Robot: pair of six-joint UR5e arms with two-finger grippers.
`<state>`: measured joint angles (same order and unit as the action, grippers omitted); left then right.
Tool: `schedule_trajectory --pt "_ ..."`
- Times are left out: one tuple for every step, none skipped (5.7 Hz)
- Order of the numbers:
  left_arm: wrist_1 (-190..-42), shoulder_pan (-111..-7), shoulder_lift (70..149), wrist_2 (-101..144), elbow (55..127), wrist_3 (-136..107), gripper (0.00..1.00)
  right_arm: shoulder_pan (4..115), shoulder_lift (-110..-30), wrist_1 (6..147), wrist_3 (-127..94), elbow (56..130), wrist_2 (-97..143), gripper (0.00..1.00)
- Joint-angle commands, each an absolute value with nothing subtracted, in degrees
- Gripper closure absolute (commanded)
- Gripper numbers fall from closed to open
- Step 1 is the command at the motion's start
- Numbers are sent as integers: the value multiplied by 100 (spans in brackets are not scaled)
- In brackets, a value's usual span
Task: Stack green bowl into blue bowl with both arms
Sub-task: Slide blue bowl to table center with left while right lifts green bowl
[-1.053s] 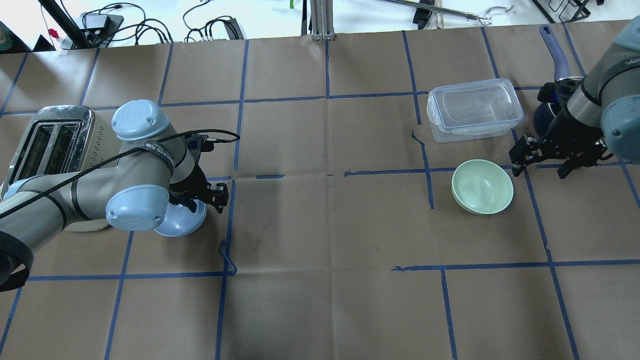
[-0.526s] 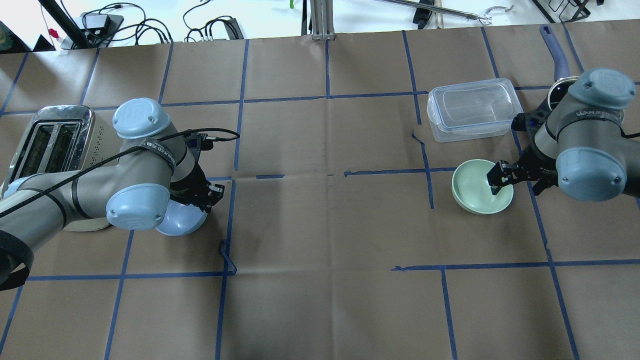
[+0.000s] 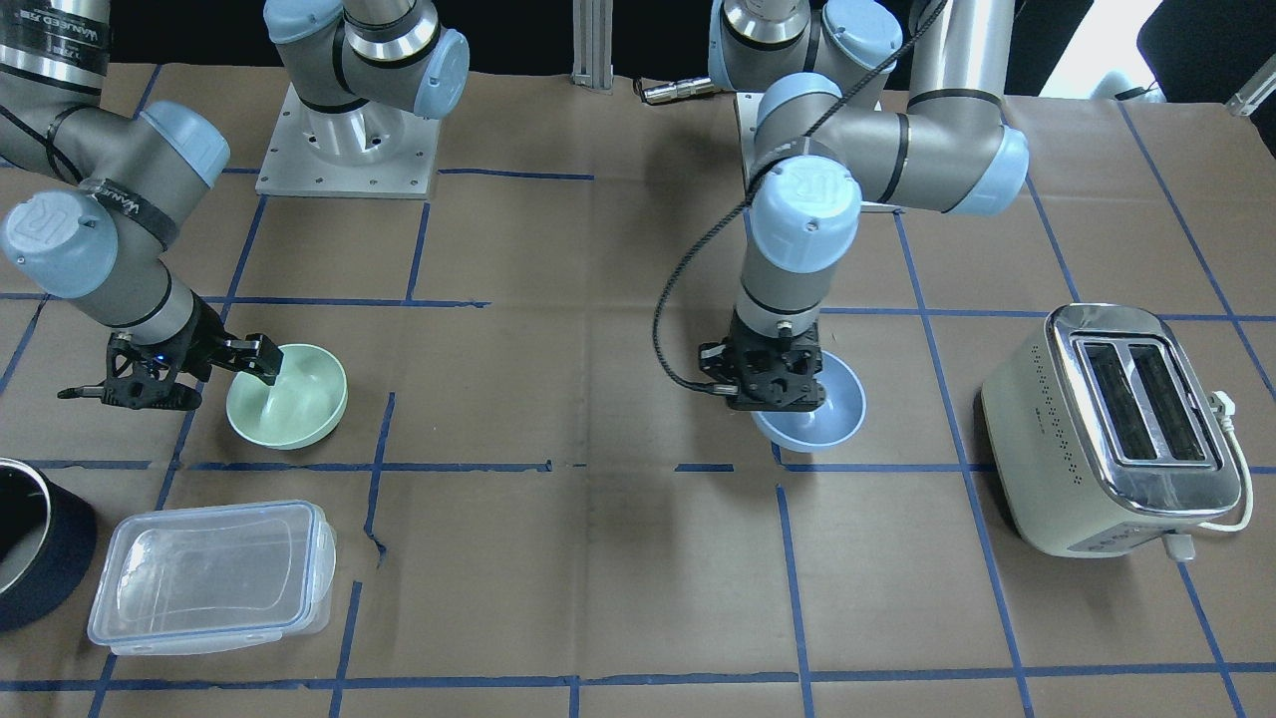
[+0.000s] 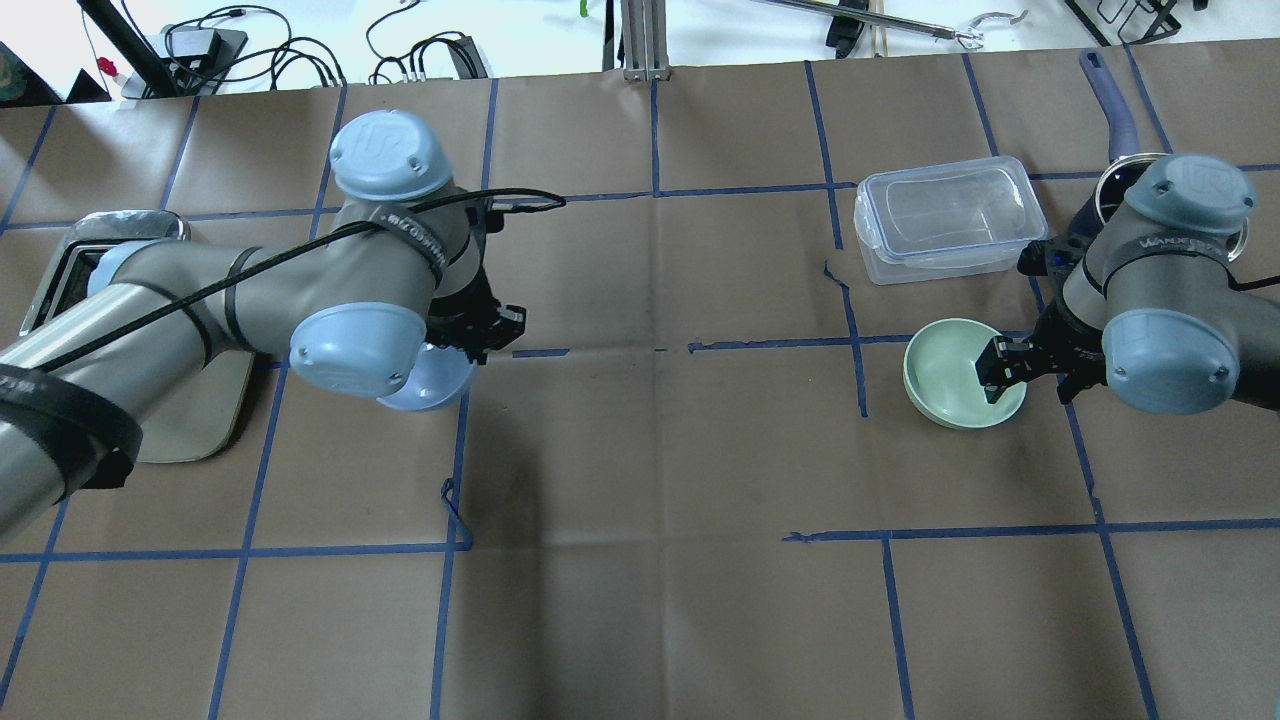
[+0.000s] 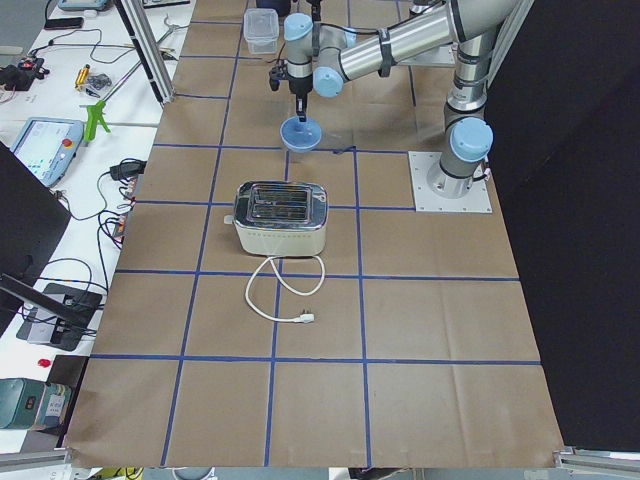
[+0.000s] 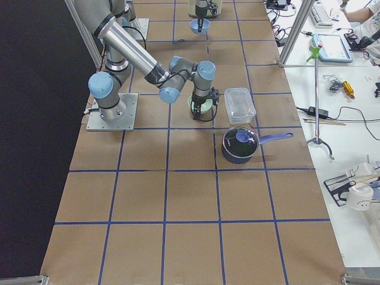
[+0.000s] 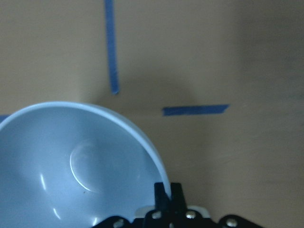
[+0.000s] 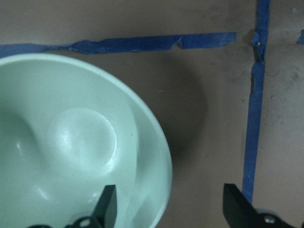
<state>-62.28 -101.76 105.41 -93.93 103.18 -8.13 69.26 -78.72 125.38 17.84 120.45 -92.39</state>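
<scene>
Currently left gripper (image 7: 168, 192) pinches blue bowl (image 7: 71, 161) rim, bowl seemingly lifted off table (image 4: 640, 450). Meanwhile right gripper (image 8: 171, 206) gapes, straddling green bowl (image 8: 71, 142) rim, bowl resting near clear container (image 4: 945, 220). I worry thin one-edge pinch lets either bowl tilt, slip during carry.

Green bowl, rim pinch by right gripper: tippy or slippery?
The green bowl looks like thin, smooth plastic, so probably light and stiff. Its small base suggests it may tilt if nudged off-centre. The right gripper straddles the rim, open; a one-sided pinch on that glossy wall might slip.
</scene>
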Motion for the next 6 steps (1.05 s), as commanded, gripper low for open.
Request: schedule_trajectory --pt "-6381 -11420 11482 -9439 8892 -1317 99 6926 -7910 12559 1775 12024 -9246 94" --pt "-6363 -11687 11748 -9379 8642 -1353 99 6926 -7910 12612 1784 12006 -9246 95" --pt "-6094 -11881 11968 -9430 8622 -1275 99 6926 -7928 12604 1784 11988 -9246 96" --pt "-6039 -11961 12075 -9422 8674 -1248 99 6943 -8067 12221 1793 11597 -9263 96" --pt "-6021 -12005 12241 -9431 8736 -1239 98 6987 -8173 11094 1758 10897 -9264 96" --pt "-6021 -12006 12243 -9448 8745 -1231 89 7031 -8243 9926 1732 10107 -9325 96"
